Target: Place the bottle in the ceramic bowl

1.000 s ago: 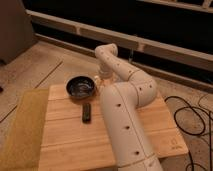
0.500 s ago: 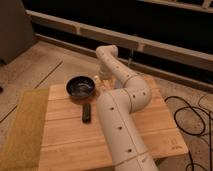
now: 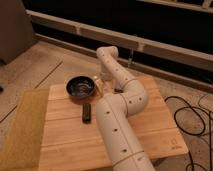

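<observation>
The ceramic bowl (image 3: 80, 88), dark and glossy, sits on the far left part of the wooden table (image 3: 65, 140). My white arm (image 3: 117, 117) rises from the front and bends back down just right of the bowl. The gripper (image 3: 101, 80) hangs at the bowl's right rim, mostly hidden behind the arm's wrist. A small pale slender shape, which seems to be the bottle (image 3: 98, 87), shows at the gripper just beside the bowl's right edge. I cannot tell whether it is held or resting on the table.
A flat black bar-shaped object (image 3: 86, 113) lies on the table in front of the bowl. A yellowish mat (image 3: 22, 127) lies left of the table. Black cables (image 3: 192, 117) run on the floor to the right. A low ledge (image 3: 150, 42) runs behind.
The arm's elbow has barely moved. The gripper end stays close to the bowl's right rim. The bowl and the black bar have not moved.
</observation>
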Controlling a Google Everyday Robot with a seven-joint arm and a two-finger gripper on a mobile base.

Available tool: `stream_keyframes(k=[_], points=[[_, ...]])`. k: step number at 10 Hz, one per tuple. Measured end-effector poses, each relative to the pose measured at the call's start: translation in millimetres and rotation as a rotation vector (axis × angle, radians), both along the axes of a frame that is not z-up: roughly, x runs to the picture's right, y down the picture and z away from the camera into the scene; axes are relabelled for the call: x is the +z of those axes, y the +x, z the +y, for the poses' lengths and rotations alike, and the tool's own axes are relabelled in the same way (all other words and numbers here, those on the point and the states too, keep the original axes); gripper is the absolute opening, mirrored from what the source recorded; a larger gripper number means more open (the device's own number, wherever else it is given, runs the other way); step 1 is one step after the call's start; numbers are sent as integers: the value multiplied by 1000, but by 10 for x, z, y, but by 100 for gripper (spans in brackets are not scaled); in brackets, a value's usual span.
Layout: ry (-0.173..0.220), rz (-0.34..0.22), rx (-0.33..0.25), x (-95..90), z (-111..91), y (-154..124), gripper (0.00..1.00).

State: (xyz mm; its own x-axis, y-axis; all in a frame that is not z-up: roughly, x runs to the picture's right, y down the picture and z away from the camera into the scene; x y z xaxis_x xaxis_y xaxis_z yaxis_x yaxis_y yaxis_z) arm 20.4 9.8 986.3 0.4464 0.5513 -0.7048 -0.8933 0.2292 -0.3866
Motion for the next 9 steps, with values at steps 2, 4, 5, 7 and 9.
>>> stream_keyframes(k=[2,4,5,7,9], points=[[5,-1,2,-2,-21,-4,16],[77,-1,5,-34,-287,15,3],[134,4,-4,-89,-515,45,0],[201,14,-16,-186,-801,85,0],[248,8,-19,-259,-999,61,0]])
